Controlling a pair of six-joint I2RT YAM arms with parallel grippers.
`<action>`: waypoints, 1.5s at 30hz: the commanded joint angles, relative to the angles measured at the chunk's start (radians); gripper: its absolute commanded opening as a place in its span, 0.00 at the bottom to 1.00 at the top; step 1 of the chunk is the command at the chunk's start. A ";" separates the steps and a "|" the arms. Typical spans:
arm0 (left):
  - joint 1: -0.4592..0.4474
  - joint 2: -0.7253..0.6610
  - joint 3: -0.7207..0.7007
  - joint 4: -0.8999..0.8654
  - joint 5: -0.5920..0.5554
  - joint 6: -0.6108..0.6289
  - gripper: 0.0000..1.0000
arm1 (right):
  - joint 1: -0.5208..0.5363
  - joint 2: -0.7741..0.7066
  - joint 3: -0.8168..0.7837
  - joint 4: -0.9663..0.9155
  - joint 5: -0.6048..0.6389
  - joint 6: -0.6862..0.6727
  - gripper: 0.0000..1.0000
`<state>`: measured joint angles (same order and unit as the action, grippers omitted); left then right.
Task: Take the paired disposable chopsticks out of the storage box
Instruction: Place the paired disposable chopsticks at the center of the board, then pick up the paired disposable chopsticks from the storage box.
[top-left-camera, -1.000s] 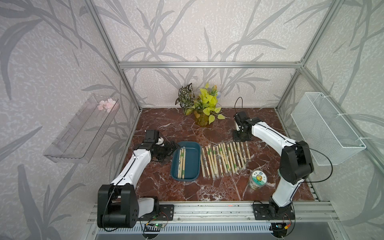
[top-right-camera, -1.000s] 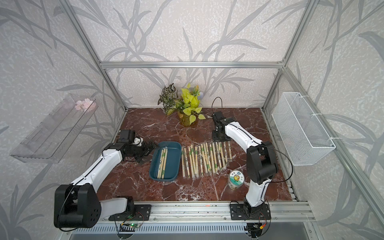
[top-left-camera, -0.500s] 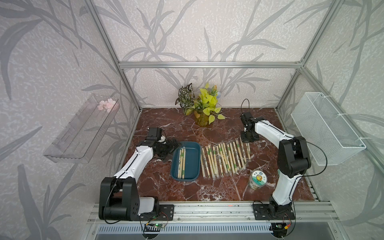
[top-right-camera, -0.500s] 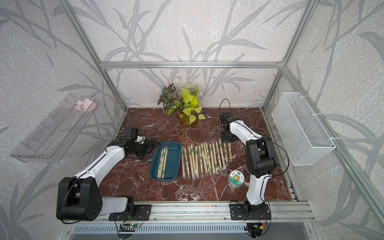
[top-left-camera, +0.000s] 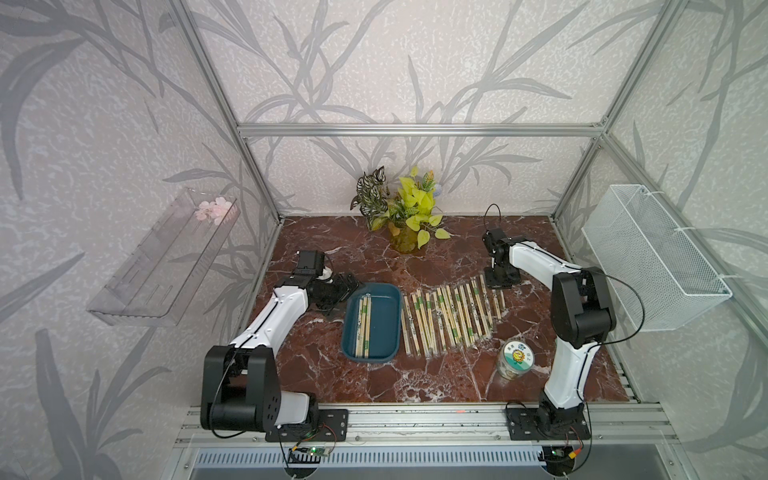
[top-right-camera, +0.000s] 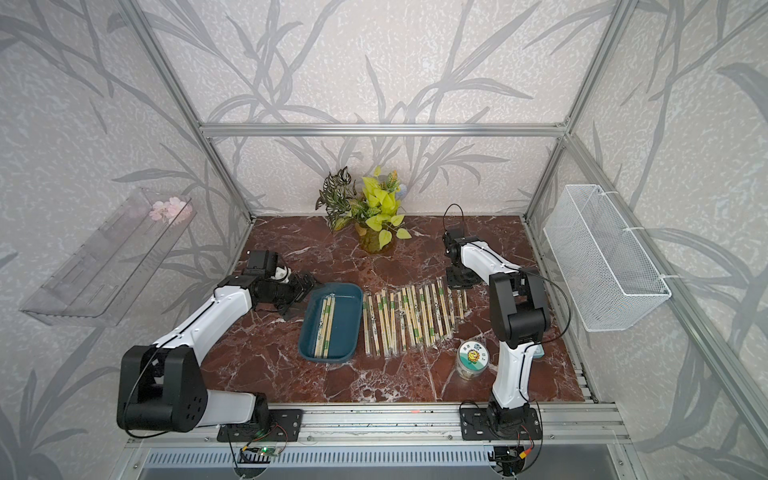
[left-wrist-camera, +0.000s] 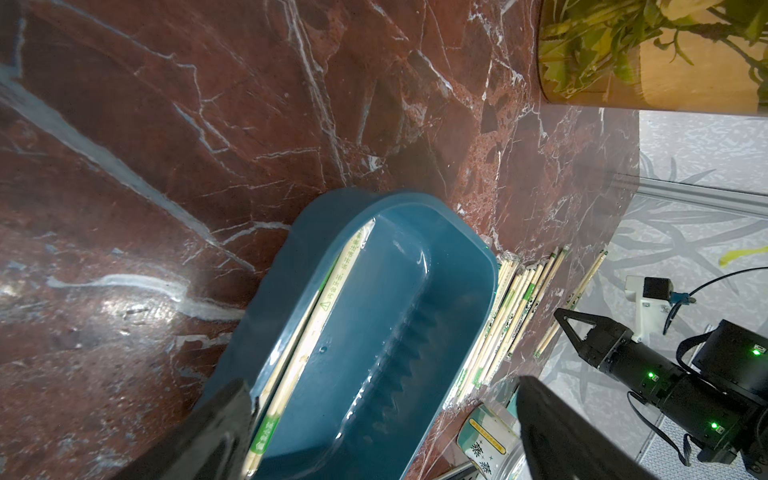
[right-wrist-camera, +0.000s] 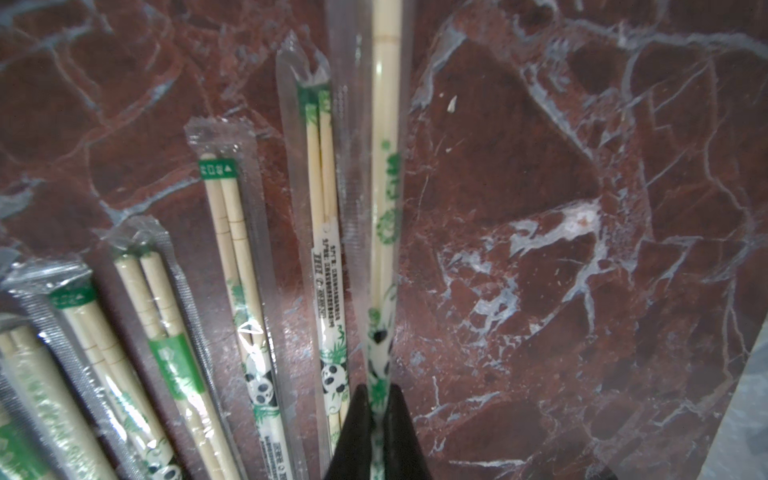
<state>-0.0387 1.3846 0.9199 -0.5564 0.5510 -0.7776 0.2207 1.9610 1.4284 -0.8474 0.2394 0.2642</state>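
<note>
Only a few chopsticks (top-left-camera: 363, 326) lay in the box (top-left-camera: 386, 332), pressed along the wall on my left arm's side. The many others sat in a row (top-left-camera: 449, 318) on the table (top-left-camera: 415, 257), just beside the box's opposite wall. One pair (right-wrist-camera: 384, 187), at the row's end farthest from the box, was pinched edge-on in my right gripper (right-wrist-camera: 377, 395), its jaws clamped on the sleeve near the middle. Whether that pair rested on the table I could not tell. My left gripper (top-left-camera: 341, 293) hung by the box's far corner with jaws wide apart, holding nothing.

The risks, as I judged them: the slick sleeve, gripped near its middle, could slip or swing and drop the pair across its neighbour. In the box, the chopsticks hugged the wall so closely that a finger might find no gap, strike the rim and shove the box into the row. Such wide jaws might also take several pairs at once.
</note>
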 joint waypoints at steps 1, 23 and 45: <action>-0.004 0.013 0.031 -0.007 -0.004 0.016 1.00 | -0.002 0.020 -0.015 -0.027 0.021 -0.001 0.00; -0.002 0.002 0.037 -0.045 -0.031 0.027 1.00 | 0.007 -0.098 -0.047 -0.030 -0.069 0.054 0.31; 0.151 0.004 -0.057 -0.073 -0.044 0.088 1.00 | 0.709 -0.126 0.205 0.069 -0.243 0.367 0.38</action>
<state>0.0864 1.3853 0.8783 -0.6170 0.4892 -0.7246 0.8803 1.7630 1.5845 -0.7887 0.0120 0.5819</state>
